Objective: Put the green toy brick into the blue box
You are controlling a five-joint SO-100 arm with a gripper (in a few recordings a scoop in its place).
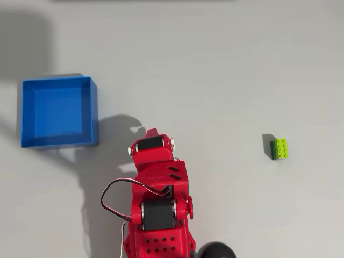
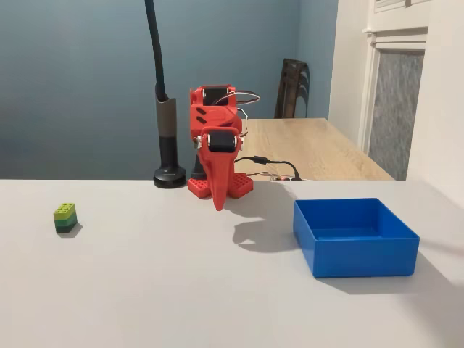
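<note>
The green toy brick (image 1: pixel 280 148) sits alone on the grey table, at the right in the overhead view and at the left in the fixed view (image 2: pixel 65 217). The blue box (image 1: pixel 94 113) stands open-topped and empty on the opposite side (image 2: pixel 362 257). My red gripper (image 2: pixel 218 205) points down at a slant near the arm's base, between the two and well apart from both. Its fingers are pressed together into one tip, with nothing held. From overhead the gripper (image 1: pixel 152 134) shows from its top, under the folded arm.
A black post on a round base (image 2: pixel 169 176) stands next to the arm's base, showing at the bottom edge from overhead (image 1: pixel 217 251). Behind the grey table are a wooden table (image 2: pixel 319 148) and a chair (image 2: pixel 293 87).
</note>
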